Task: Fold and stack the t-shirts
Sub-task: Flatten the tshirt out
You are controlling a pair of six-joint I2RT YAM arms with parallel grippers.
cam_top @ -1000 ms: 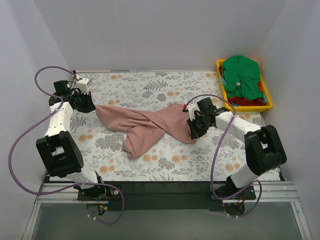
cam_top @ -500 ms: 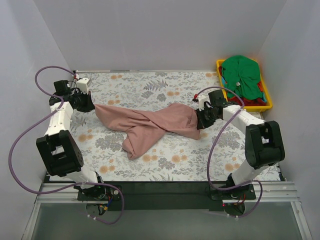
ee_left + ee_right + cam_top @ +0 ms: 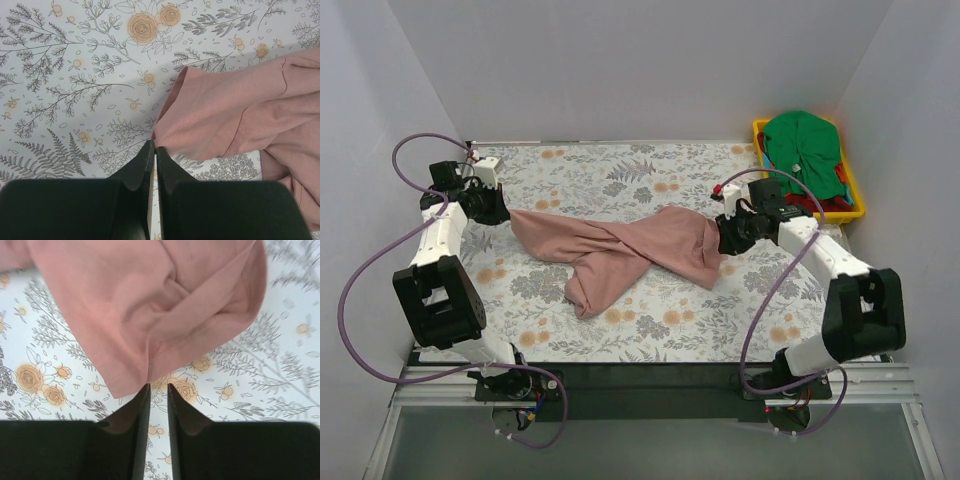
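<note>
Pink cloth meets both sets of tips: the left fingers (image 3: 137,170) are pressed together on a corner of the dusty pink t-shirt (image 3: 235,110), while the right fingers (image 3: 137,415) stand a slit apart at its far hem, and I cannot tell whether they hold it. So thin a bite may slip under pull, leaving the shirt twisted across the middle of the floral surface (image 3: 620,170). The green t-shirt (image 3: 805,150) and red cloth (image 3: 810,203) lie in the yellow bin (image 3: 820,215), upper right, well apart from this pull.

dusty pink soft cloth t-shirt (image 3: 620,250): plain, no print
bright green cloth t-shirt (image 3: 805,150): plain
crumpled red cloth (image 3: 817,204): solid red
rectangular plastic bin (image 3: 857,200): yellow
flat table cover (image 3: 620,175): white, grey ferns, orange roses
</note>
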